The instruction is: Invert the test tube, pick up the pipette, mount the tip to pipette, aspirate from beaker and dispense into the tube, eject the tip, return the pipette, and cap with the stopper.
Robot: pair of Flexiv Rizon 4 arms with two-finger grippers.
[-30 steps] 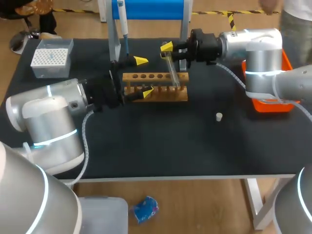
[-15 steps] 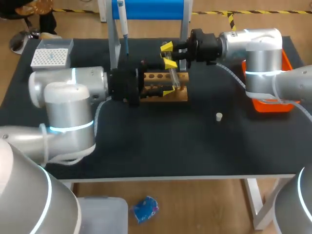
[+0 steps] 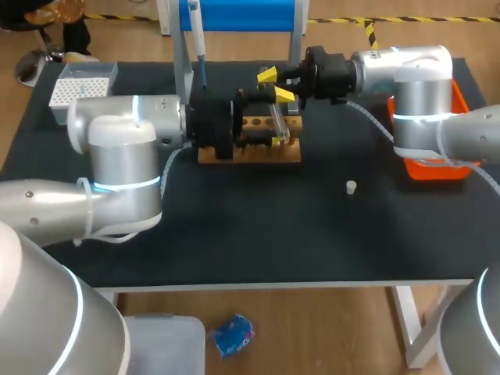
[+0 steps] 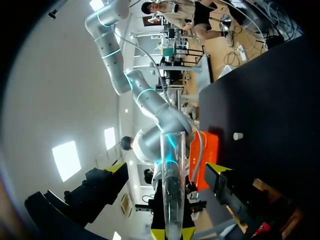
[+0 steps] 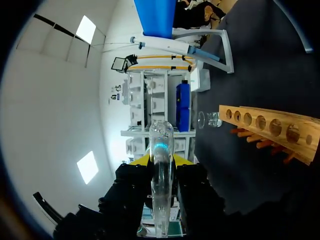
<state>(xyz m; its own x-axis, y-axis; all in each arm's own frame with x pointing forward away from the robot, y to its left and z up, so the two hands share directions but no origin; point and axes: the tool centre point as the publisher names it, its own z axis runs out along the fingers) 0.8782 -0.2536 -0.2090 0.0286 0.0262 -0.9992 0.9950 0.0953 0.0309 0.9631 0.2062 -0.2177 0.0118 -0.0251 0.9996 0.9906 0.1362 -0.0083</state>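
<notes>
Tube [image 3: 279, 125]: hung over the rack [image 3: 262, 154] by the desk's [image 3: 258, 234] far edge.
Right gripper [image 5: 160, 160]: clamped its end.
Left gripper [image 4: 167, 167]: gaped around it, not touching.
Handover: left needed a square, gentle close before right released.

No legible text, numbers, labels or signs in any view.
</notes>
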